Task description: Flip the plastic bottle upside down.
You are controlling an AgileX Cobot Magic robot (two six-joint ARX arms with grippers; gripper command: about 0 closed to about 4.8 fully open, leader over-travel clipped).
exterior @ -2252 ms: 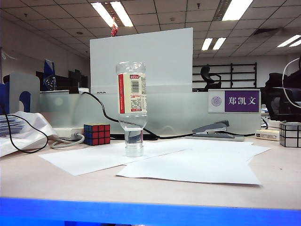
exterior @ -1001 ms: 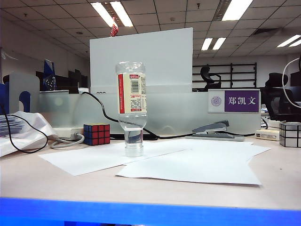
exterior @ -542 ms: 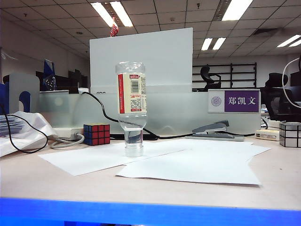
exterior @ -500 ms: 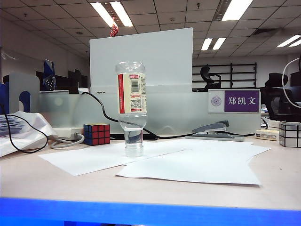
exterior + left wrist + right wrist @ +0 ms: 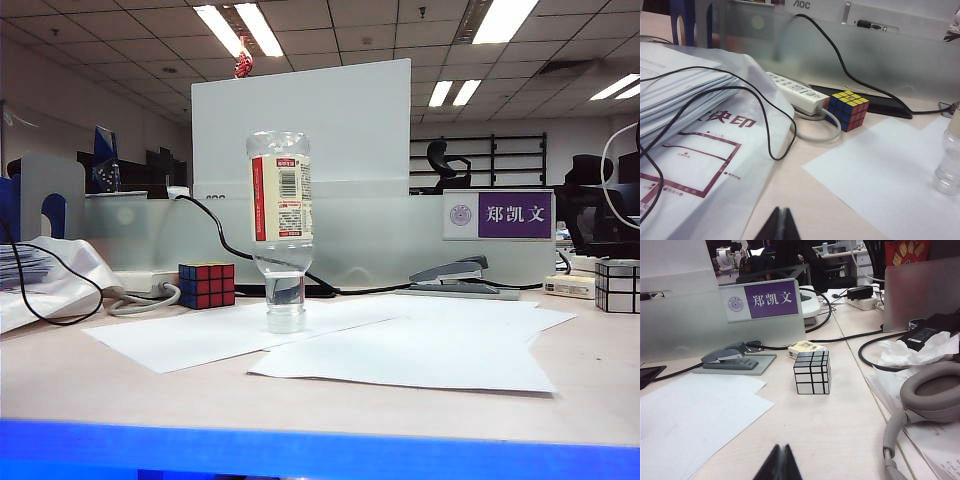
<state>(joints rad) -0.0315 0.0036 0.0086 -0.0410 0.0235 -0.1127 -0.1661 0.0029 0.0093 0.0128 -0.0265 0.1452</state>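
Partly cropped plastic bottle (image 5: 951,165), grippers' tips only, left (image 5: 779,225), right (image 5: 781,464)

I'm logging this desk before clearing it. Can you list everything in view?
Bottle: 1, clear with cream label, standing cap-down on paper, centre.
Paper sheets: several, white, mid-desk.
Rubik's cube: 1, multicoloured, left of bottle.
Mirror cube: 1, silver, right side.
Stapler: 1, grey, behind the sheets.
Nameplate: 1, purple, on the divider.
Power strip: 1, white, left of Rubik's cube.
Headphones: 1, grey, far right.
Left hand: 1, black, shut, low over desk's left side.
Right hand: 1, black, shut, low near mirror cube.
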